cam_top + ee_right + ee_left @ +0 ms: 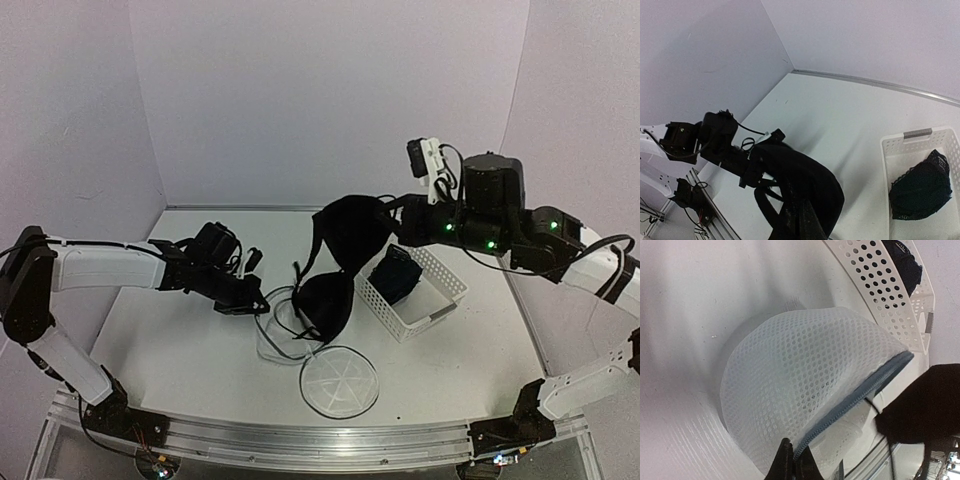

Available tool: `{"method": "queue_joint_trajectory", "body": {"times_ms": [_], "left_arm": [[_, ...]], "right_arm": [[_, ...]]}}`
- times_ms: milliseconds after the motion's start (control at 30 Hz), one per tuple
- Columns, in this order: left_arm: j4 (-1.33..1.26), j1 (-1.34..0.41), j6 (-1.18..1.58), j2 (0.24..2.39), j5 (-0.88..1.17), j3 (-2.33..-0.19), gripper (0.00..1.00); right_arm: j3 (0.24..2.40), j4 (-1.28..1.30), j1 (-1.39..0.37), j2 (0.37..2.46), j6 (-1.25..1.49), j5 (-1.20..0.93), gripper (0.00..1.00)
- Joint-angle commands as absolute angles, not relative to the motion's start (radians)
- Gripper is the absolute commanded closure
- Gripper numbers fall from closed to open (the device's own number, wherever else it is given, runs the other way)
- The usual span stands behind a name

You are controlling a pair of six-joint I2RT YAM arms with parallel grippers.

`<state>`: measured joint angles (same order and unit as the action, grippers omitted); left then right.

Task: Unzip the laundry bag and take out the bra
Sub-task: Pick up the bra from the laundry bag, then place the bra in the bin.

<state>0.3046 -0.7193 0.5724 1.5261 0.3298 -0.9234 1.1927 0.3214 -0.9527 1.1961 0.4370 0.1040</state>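
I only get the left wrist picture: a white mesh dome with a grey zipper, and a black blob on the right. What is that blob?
Observer: It is the bra. The top view shows it hanging from the right gripper, lifted above the table.
Operator: And the white thing full of holes in my top corner?
Observer: That is a basket. The right wrist view shows that the dark patch in it is a lacy cloth lying inside.
Operator: Where is the bag's lid?
Observer: A round panel lies flat on the table beside the bag, on the side nearer the arms' bases.
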Motion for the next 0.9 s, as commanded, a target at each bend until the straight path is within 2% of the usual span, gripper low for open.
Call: {"method": "queue_joint_trajectory", "body": {"times_ms": [0, 467, 867], "left_arm": [[0.27, -0.722, 0.55, 1.542, 0.349, -0.972, 1.0], [0.259, -0.723, 0.549, 1.548, 0.344, -0.944, 1.0], [0.249, -0.723, 0.548, 1.548, 0.34, -0.928, 1.0]], "right_arm": [[1.285, 0.238, -0.956, 1.136, 0.411, 0.188, 1.0], [1.471, 0.261, -0.956, 1.133, 0.313, 0.472, 1.0], [1.604, 0.192, -0.957, 1.149, 0.189, 0.586, 1.0]]}}
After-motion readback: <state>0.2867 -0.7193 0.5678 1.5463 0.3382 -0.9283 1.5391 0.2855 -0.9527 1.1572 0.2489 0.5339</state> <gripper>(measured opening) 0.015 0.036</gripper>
